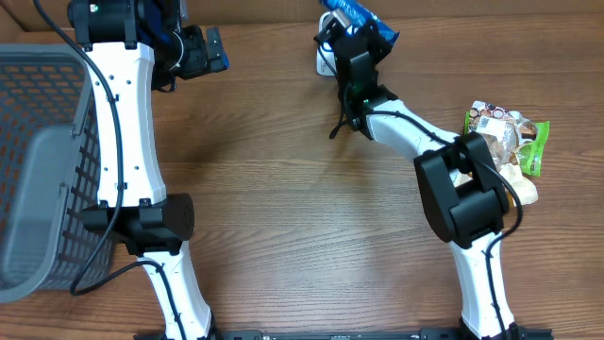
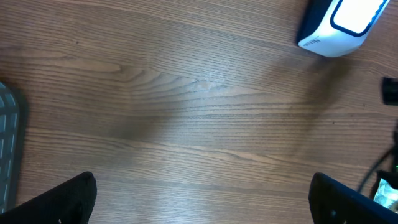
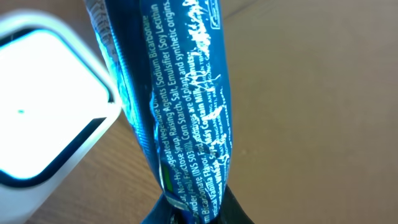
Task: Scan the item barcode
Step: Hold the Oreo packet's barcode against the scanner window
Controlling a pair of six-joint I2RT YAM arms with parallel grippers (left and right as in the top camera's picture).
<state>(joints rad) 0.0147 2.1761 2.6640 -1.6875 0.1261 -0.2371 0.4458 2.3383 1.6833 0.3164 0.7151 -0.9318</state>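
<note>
At the far edge of the desk (image 1: 283,189), the right pincer (image 1: 353,40) is clamped on one end of a blue snack packet (image 3: 180,106), so the rest of the wrapper sticks out free beyond the fingers. That grip looks chosen to leave most of the wrapper bare for reading. The packet hangs in the air next to the white scanner (image 3: 43,124), whose bright window faces upward. From the right wrist view, the packet crosses the scanner's near corner rather than sitting squarely over the window. The side turned toward that camera carries small ingredient print, and no barcode shows on it. Whether the code lies on the hidden side toward the scanner cannot be told. My guess is the packet needs a shift over the window, and perhaps a roll. The left pincer (image 1: 209,49) has its fingers spread wide and holds nothing. It hovers over bare wood a little to the left of the scanner, seemingly parked out of the way. A grey mesh basket (image 1: 38,161) stands at the left edge of the desk, and a heap of other snack packs (image 1: 505,142) lies on the right, beside the right arm. Both are well apart from the scanner. Nothing stands between packet and window, and the closest neighbour, the left arm, leaves room.
</note>
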